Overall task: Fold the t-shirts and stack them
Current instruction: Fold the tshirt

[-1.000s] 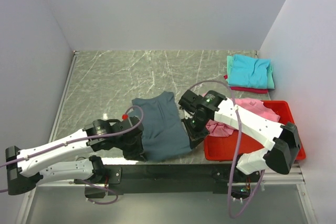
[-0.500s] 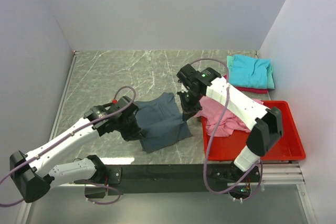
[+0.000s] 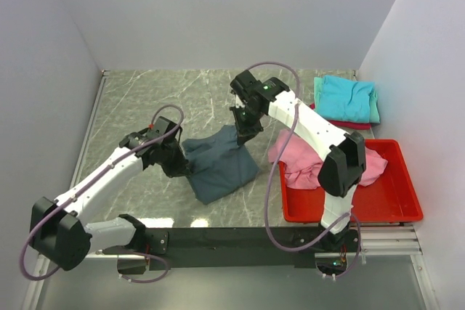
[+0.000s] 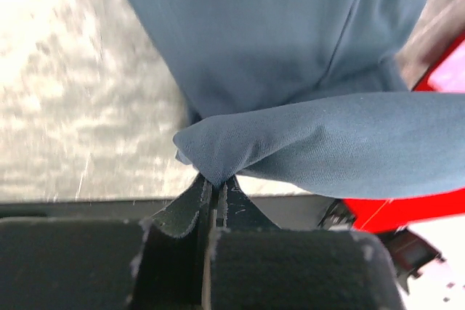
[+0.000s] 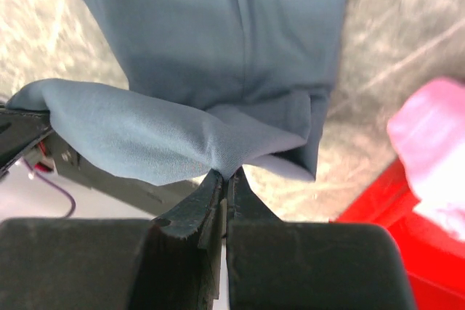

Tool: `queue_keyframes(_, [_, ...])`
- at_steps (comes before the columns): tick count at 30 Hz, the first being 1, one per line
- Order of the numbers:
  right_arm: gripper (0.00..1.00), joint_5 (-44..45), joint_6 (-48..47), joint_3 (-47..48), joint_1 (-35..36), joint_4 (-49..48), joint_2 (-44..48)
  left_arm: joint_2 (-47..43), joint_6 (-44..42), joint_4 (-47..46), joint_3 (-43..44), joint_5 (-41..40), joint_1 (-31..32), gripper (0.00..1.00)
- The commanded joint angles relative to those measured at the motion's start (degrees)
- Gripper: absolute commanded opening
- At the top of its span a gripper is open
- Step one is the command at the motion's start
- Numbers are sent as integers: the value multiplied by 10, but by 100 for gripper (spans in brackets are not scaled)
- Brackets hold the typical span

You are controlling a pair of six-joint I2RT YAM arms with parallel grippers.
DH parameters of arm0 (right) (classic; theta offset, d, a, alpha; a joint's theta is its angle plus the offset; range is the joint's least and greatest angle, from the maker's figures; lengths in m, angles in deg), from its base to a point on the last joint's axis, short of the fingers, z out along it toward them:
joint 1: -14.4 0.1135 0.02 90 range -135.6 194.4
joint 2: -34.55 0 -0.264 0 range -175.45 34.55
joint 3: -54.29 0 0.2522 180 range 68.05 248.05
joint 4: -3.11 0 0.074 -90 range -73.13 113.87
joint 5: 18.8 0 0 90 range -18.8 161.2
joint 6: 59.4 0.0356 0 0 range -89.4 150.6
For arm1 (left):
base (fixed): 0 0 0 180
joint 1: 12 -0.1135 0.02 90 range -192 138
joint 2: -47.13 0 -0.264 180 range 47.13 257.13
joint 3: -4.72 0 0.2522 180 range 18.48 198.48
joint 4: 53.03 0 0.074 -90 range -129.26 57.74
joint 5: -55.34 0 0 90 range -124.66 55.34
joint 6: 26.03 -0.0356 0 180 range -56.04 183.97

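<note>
Slate t-shirt (image 3: 221, 168) left of red bin (image 3: 407, 213): your left gripper (image 3: 180, 165) and right gripper (image 3: 244, 134) each clamped an edge, seemingly to fold it.

Plainly a robotics lab test cell, not a home: boxed in on three sides by bare pale wall panels (image 3: 218, 12) and floored with a grey-green marble-patterned tabletop (image 3: 145, 107). Fitted along the near edge with a black metal mounting rail (image 3: 232, 239) carrying a white-and-black jointed left arm (image 3: 102, 183) and a matching right arm (image 3: 309, 127). Stocked like a staged trial, with a red rectangular plastic bin (image 3: 396, 208) and a stack of folded turquoise, mint and red cloth t-shirts (image 3: 347, 99).
</note>
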Motion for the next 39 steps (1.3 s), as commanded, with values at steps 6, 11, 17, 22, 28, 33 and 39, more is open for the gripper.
queue_keyframes(6, [0,20,-26,72,-21,-41,-61,68,-62,-96,39,21,-64,0])
queue_keyframes(11, [0,21,-32,105,-31,-62,-105,104,-97,-116,55,15,-95,0])
queue_keyframes(17, [0,23,-39,141,-37,-76,-148,148,-128,-129,87,9,-122,0])
queue_keyframes(22, [0,16,-40,153,-39,-84,-170,189,-149,-136,109,13,-137,0])
queue_keyframes(28, [0,18,-34,151,-40,-103,-190,232,-170,-162,114,9,-144,0])
queue_keyframes(33, [0,26,-26,163,-47,-109,-202,274,-192,-184,142,14,-147,0])
queue_keyframes(39, [0,40,-20,160,-58,-122,-215,319,-207,-194,179,10,-153,0])
